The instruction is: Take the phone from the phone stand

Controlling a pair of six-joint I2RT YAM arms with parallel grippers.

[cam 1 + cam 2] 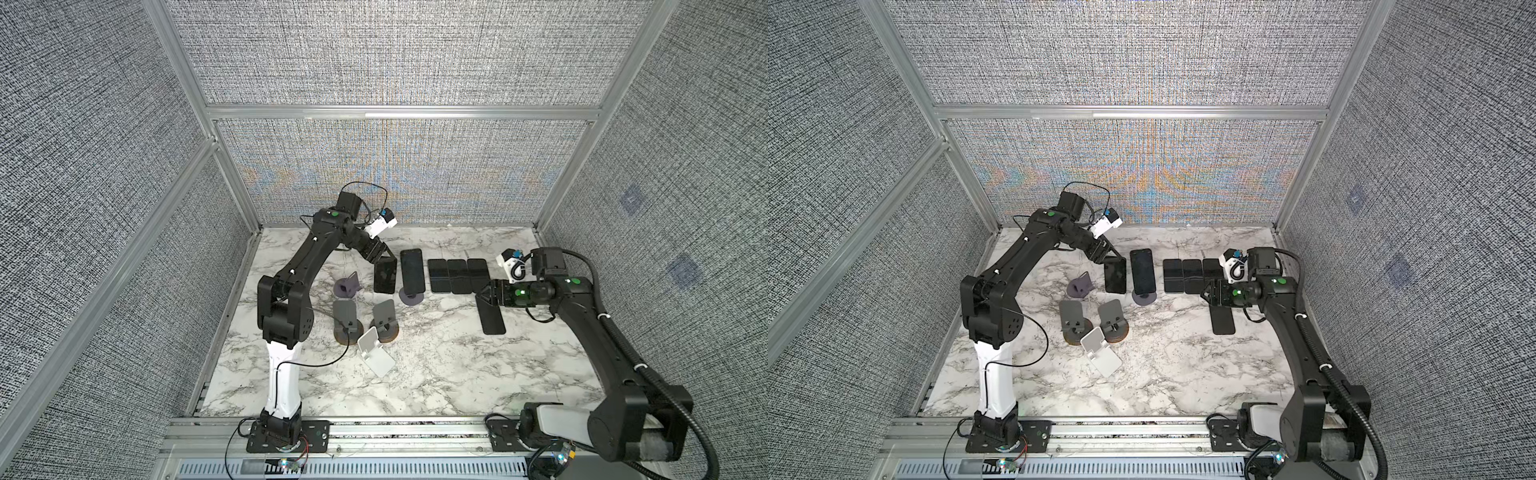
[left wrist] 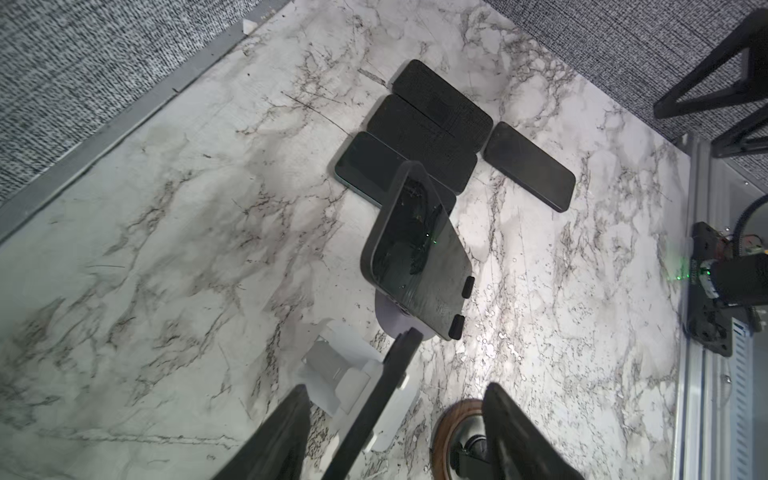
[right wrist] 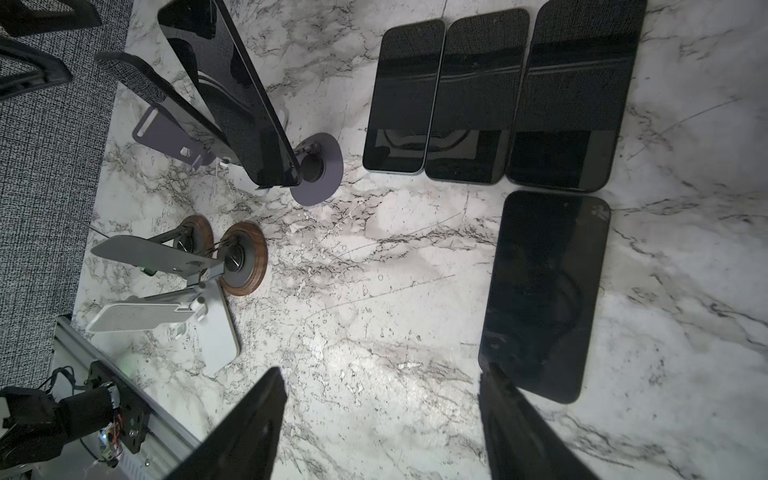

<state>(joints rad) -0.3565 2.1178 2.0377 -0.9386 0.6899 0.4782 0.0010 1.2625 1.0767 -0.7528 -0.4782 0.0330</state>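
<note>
the left fingers (image 2: 286,424) stand wide, a dark phone (image 2: 370,407) edge-on between them with a gap on either side; just beside it a second phone (image 1: 412,270) leans on its purple stand (image 1: 411,299), not yet removed; the right fingers (image 3: 257,415) gape wide over the bench (image 1: 436,365), one tip above the corner of a flat phone (image 3: 544,291); three phones (image 1: 458,275) lie in a row nearby

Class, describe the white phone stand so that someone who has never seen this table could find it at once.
On the marble table, find the stands on its left half. Nearest the front edge, just in front of the pair of grey stands on round wooden bases, is the white phone stand. It alone is white, and its base is a flat rectangle, not a disc.
</note>
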